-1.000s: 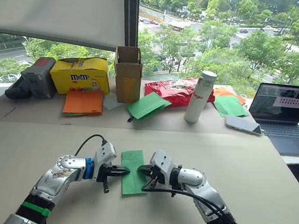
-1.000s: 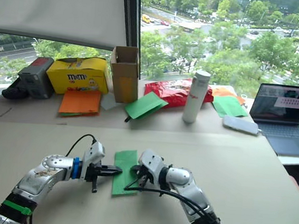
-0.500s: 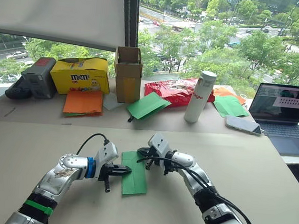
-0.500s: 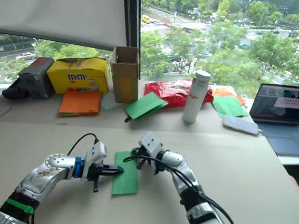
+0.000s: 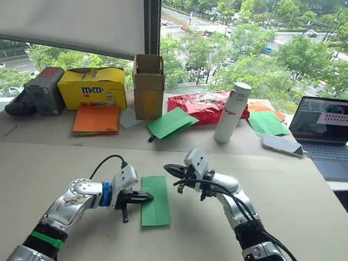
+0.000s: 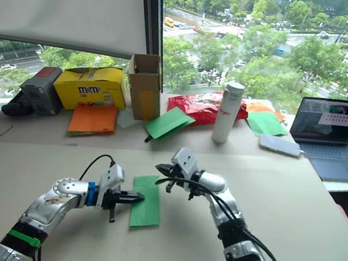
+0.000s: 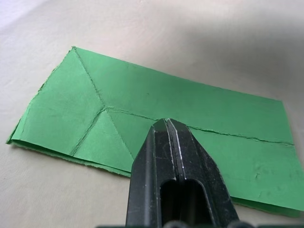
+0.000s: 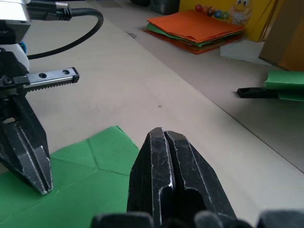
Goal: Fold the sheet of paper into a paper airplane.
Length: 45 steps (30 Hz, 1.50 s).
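Paper (image 5: pixel 155 201), green and folded into a narrow creased strip, lies flat on the counter (image 5: pixel 278 202) in the eye views; the left claw (image 5: pixel 146 197), fingers together, presses its middle. Wrist views show the right claw (image 8: pixel 164 135) likewise closed, empty, just beyond the strip.

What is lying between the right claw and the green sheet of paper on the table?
Nothing: in the left eye view, bare table separates the shut right claw, which hovers just beyond the paper's far edge, from the sheet of paper.
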Each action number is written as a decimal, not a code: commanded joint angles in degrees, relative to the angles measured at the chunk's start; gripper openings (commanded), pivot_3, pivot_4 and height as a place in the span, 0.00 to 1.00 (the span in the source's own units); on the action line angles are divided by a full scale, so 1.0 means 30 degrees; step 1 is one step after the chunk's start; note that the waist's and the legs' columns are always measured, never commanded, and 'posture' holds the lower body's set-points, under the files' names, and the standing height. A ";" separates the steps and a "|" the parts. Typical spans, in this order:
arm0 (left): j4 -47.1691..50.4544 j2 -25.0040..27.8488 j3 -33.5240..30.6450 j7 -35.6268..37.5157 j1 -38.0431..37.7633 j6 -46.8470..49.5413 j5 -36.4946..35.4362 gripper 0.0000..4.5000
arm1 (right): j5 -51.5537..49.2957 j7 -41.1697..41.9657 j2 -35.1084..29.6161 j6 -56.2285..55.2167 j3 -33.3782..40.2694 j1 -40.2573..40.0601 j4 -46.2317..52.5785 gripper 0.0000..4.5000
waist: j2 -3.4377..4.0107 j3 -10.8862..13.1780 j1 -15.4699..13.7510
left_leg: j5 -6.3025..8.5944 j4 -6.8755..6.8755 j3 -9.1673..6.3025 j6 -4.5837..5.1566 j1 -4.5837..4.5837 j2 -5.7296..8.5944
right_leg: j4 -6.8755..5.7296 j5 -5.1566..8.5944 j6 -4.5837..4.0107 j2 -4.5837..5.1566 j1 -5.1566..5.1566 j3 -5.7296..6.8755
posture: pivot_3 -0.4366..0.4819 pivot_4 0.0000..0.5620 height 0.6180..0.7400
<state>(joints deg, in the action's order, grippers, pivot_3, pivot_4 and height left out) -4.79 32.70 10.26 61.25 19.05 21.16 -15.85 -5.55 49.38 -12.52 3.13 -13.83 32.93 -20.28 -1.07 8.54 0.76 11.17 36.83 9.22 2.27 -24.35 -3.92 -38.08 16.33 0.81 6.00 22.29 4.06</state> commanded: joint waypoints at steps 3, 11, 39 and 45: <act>-0.0730 -0.0067 0.0345 -0.0027 0.0211 -0.0107 0.0571 0.00 | 0.0371 0.1191 -0.0486 0.1153 -0.1393 -0.1097 0.1492 0.01 | 0.0000 0.0000 0.0007 | 0.0001 0.0000 0.0002 0.0002 -0.0002 0.0003 | 0.0001 0.0000 0.0000 0.0003 0.0002 -0.0002 | 0.48 0.27 0.99; -0.1322 -0.0296 0.0596 0.0149 0.0660 -0.0367 0.0655 0.00 | -0.0365 0.3854 -0.2711 0.3663 -0.2733 -0.3792 0.5389 0.01 | -0.0001 -0.0004 -0.0084 | 0.0036 0.0001 -0.0008 0.0059 0.0002 0.0006 | 0.0008 0.0001 0.0001 0.0018 -0.0005 0.0004 | 0.48 0.27 0.99; -0.1595 -0.0854 -0.0840 0.0964 0.0992 -0.0594 -0.0852 0.00 | -0.1954 0.3456 -0.6085 0.8240 -0.1576 -0.2566 1.0609 0.01 | -0.0027 -0.0008 -0.0034 | 0.0090 0.0012 -0.0033 0.0153 -0.0089 0.0011 | 0.0015 -0.0001 -0.0003 0.0011 0.0078 0.0012 | 0.48 0.27 0.99; -0.0717 -0.0581 -0.2966 0.0358 0.0585 0.0747 -0.2507 0.00 | -0.1398 0.3112 -0.5389 0.7819 -0.2453 -0.2354 1.0070 0.01 | -0.0053 0.0007 -0.0030 | 0.0020 0.0039 -0.0020 0.0041 -0.0148 0.0025 | 0.0017 0.0001 0.0003 0.0026 0.0115 0.0016 | 0.48 0.27 0.99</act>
<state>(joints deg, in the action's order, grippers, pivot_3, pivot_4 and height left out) -9.27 30.08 4.15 62.87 21.17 22.52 -21.11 -10.01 58.96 -29.14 27.96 -21.21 24.76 8.97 -1.23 8.56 0.68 11.23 36.95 9.15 2.39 -24.79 -3.86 -38.03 16.33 0.82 6.07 22.63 4.11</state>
